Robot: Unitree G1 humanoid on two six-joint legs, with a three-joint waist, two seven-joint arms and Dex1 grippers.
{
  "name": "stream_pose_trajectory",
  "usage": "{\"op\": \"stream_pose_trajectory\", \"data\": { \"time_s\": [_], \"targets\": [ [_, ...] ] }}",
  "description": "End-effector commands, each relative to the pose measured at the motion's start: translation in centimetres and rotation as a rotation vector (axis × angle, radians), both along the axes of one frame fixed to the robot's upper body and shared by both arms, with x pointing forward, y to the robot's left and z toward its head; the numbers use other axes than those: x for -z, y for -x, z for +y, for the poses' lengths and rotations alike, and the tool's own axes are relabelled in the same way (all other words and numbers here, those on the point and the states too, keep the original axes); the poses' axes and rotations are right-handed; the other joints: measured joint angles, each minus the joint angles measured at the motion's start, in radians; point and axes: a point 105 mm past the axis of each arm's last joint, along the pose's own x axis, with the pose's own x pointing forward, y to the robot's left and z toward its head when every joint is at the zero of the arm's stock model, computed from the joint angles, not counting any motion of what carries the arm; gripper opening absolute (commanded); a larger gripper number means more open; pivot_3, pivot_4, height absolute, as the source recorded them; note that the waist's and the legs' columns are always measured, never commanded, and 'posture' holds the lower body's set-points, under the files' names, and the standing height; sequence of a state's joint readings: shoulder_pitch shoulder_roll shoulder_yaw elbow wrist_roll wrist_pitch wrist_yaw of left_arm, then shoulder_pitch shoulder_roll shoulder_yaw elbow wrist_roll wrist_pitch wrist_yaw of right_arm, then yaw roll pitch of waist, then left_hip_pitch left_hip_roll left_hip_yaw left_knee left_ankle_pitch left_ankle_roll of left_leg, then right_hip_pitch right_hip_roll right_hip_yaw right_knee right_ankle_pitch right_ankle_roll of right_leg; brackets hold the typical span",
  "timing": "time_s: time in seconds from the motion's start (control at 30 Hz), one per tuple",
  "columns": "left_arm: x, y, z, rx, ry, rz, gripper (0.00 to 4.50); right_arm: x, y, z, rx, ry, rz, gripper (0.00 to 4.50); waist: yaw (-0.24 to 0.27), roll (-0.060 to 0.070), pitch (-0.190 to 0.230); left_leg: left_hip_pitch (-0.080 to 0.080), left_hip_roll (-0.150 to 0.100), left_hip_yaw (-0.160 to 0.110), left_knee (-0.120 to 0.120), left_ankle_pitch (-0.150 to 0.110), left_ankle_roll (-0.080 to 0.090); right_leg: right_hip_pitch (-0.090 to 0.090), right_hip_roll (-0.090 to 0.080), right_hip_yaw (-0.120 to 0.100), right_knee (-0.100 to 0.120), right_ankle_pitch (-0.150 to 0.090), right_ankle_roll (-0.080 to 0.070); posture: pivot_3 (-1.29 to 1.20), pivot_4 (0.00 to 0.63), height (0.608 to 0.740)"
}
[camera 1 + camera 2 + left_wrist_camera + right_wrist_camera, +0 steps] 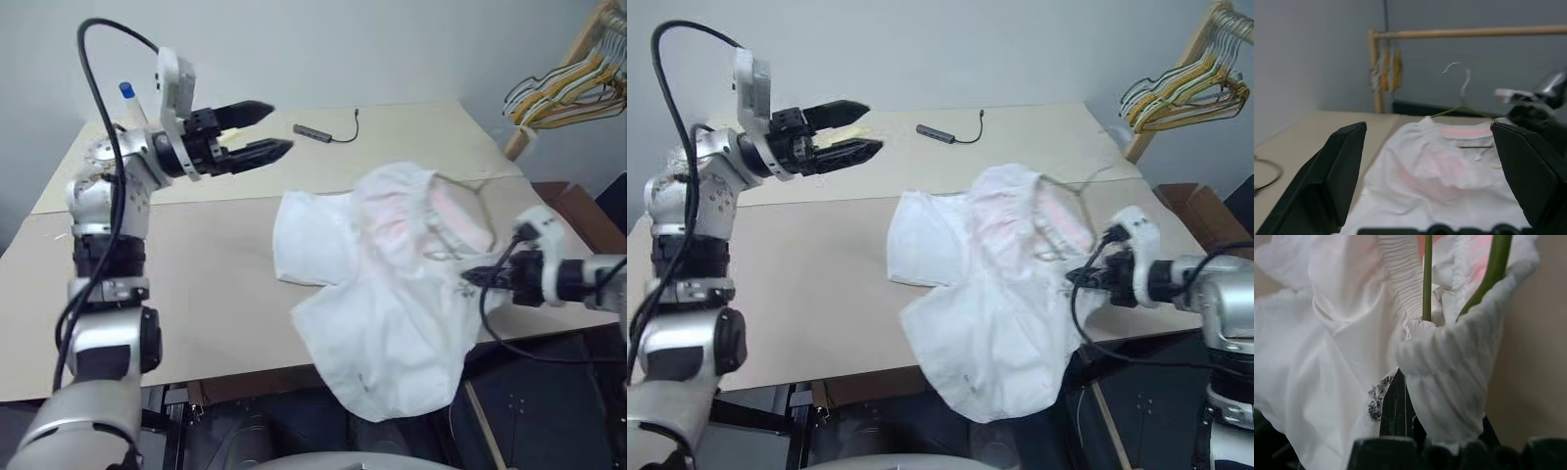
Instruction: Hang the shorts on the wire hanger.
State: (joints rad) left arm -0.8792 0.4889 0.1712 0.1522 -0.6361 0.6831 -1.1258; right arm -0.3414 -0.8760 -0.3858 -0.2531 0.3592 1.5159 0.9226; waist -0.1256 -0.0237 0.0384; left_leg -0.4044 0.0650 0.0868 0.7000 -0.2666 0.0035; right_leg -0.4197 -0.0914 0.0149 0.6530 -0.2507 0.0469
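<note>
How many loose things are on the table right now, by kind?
Shorts: 1
Wire hanger: 1
Dark cable with adapter: 1
Blue-capped item: 1
Total: 4
Bunched coloured hangers hang off the table, uncounted.

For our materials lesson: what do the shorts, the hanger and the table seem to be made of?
Shorts: soft white woven cloth, matte; it creases and the waistband gathers.
Hanger: thin green-coated metal wire, probably steel; slim grey hook with a slight sheen.
Table: pale beige board, perhaps laminate or painted wood; flat, smooth and matte.
</note>
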Motion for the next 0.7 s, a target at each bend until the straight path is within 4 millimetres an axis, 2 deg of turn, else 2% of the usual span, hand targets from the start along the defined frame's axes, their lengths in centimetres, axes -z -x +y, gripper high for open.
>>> {"op": "stream_pose_trajectory", "data": {
  "time_s": [0.03,0.13,0.17,0.23,0.33,0.57,0.7],
  "targets": [
    [-2.9,2.2,-0.9,0.057,0.091,-0.026,4.41,-2.6,0.2,-2.3,0.151,0.014,-0.062,0.00,-0.006,0.000,0.000,0.001,0.000,0.000,0.000,0.000,0.000,0.000,0.000,0.001,0.000,0.000,0.000,-0.20,0.000,0.740],
    [-3.4,2.7,-1.5,0.066,0.104,-0.030,4.41,-3.2,0.2,-3.8,0.230,0.034,-0.067,0.00,-0.023,0.002,-0.001,0.004,-0.001,-0.001,-0.002,0.000,0.000,0.003,0.000,0.002,0.000,0.000,0.000,-0.21,0.000,0.740],
    [-3.6,2.8,-1.6,0.066,0.107,-0.034,4.41,-3.6,0.0,-4.9,0.289,0.051,-0.071,0.00,-0.027,0.002,-0.001,0.005,-0.001,0.000,-0.002,0.000,0.000,0.004,0.000,0.002,-0.001,0.000,0.000,-0.21,0.000,0.740],
    [-4.1,2.7,-1.8,0.058,0.115,-0.044,4.41,-5.0,-0.6,-6.9,0.400,0.063,-0.090,0.00,-0.038,0.004,-0.002,0.008,-0.001,0.000,-0.003,0.000,0.000,0.008,0.000,0.001,-0.003,0.000,0.000,-0.22,0.000,0.740],
    [-4.7,2.5,-2.0,0.045,0.134,-0.047,4.41,-6.9,-1.6,-8.7,0.513,0.050,-0.108,0.00,-0.054,0.005,-0.002,0.014,-0.002,0.001,-0.006,0.000,0.000,0.014,0.000,0.001,-0.006,0.000,0.000,-0.22,0.000,0.740],
    [-5.0,2.1,-2.0,0.024,0.137,-0.052,4.41,-9.9,-3.3,-11.3,0.750,-0.015,-0.100,0.00,-0.080,0.006,-0.002,0.015,-0.002,0.000,-0.007,0.000,0.001,0.016,0.000,0.002,-0.007,0.000,0.000,-0.21,0.000,0.740],
    [-4.9,2.2,-1.9,0.018,0.136,-0.056,4.41,-10.6,-3.9,-12.8,0.865,-0.026,-0.103,0.00,-0.082,0.006,-0.002,0.015,-0.002,0.000,-0.008,0.000,0.001,0.016,0.000,0.002,-0.008,0.000,0.000,-0.20,0.000,0.740]
  ]
}}
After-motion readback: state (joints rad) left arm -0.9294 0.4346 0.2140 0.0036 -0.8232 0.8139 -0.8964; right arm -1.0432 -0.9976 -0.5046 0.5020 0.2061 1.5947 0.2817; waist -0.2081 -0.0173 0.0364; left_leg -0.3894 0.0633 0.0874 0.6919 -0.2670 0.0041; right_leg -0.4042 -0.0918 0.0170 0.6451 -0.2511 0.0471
